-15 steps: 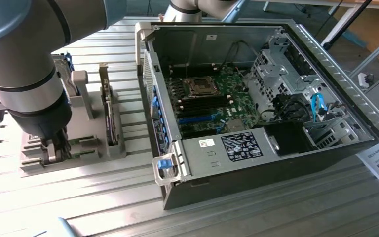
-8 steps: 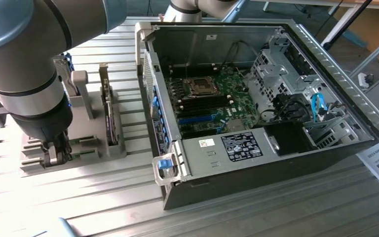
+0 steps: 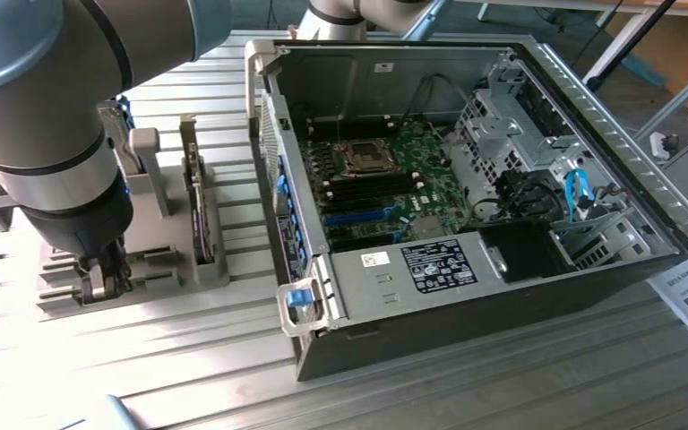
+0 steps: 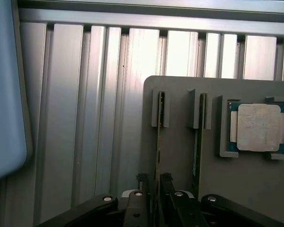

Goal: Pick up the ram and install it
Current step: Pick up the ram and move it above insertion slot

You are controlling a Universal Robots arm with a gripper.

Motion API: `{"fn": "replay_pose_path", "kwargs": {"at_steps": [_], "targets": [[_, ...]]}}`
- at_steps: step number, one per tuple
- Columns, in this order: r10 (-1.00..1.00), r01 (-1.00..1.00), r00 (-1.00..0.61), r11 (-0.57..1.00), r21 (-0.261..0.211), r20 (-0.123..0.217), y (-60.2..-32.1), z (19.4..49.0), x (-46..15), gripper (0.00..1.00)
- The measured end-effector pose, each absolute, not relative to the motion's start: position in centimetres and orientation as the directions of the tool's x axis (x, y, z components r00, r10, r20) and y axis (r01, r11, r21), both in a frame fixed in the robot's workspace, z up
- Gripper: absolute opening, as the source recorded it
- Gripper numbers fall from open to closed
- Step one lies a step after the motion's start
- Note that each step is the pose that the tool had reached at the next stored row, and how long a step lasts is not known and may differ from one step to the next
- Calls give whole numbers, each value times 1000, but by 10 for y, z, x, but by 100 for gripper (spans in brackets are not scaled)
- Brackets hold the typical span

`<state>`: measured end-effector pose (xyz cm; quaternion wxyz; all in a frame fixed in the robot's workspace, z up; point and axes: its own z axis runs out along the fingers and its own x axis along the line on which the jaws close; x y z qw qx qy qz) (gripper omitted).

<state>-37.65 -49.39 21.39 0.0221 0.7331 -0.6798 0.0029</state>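
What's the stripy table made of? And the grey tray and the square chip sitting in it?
The table looks like bare metal, probably aluminium: ribbed slats with a streaky shine. The tray seems to be matte grey plastic, with no glints. The square chip has a dull silvery metal lid on a green board.

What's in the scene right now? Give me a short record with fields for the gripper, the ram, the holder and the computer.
holder: flat grey plastic holder on the ribbed aluminium table
ram: thin long circuit-board stick, upright on edge in a holder slot
gripper: black gripper low over the holder, jaws open on either side of the ram
neighbours: second thin board in the next slot; square silver processor chip in its recess
computer: open black computer case, green motherboard exposed
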Motion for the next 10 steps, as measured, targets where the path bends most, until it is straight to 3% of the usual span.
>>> {"fn": "replay_pose_path", "kwargs": {"at_steps": [10], "targets": [[-997,-997,76,-75,29,34,-496,214,-369,24]]}}
